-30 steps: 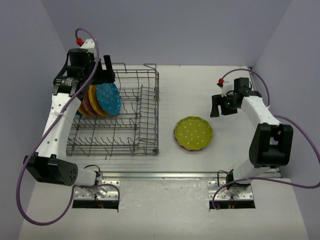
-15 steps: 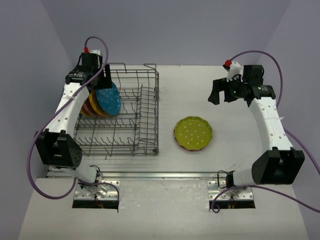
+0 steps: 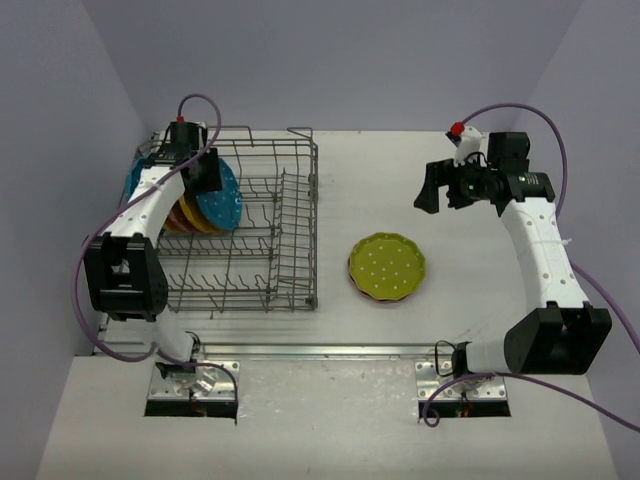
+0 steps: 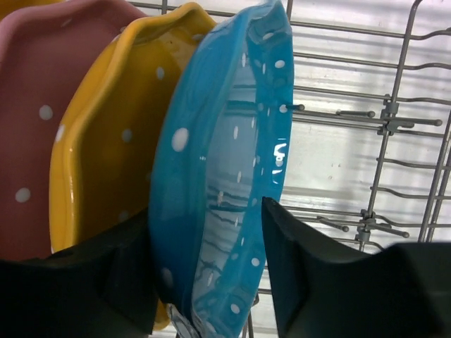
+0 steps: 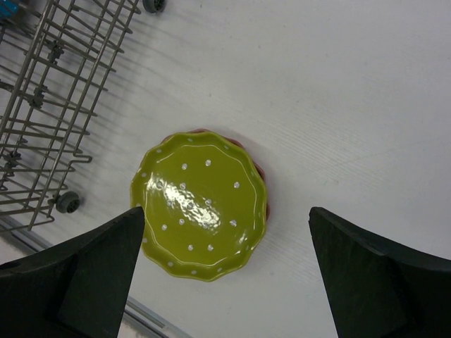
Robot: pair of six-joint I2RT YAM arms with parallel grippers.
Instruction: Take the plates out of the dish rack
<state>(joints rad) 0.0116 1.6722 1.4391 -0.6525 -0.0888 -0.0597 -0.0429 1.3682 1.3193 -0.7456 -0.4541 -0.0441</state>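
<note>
your left gripper [image 4: 206, 232] has moved in astride the blue plate [image 4: 225, 162] at the right end of the row of plates in the dish rack [image 3: 312, 220] (clamped or not, you can't tell), so a lift looks next; right gripper [image 5: 227, 211] gapes open.

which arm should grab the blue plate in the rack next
Left. The left gripper has a finger either side of the blue plate standing in the dish rack. The right gripper hangs open over the lime plate on the table, away from the rack.
</note>
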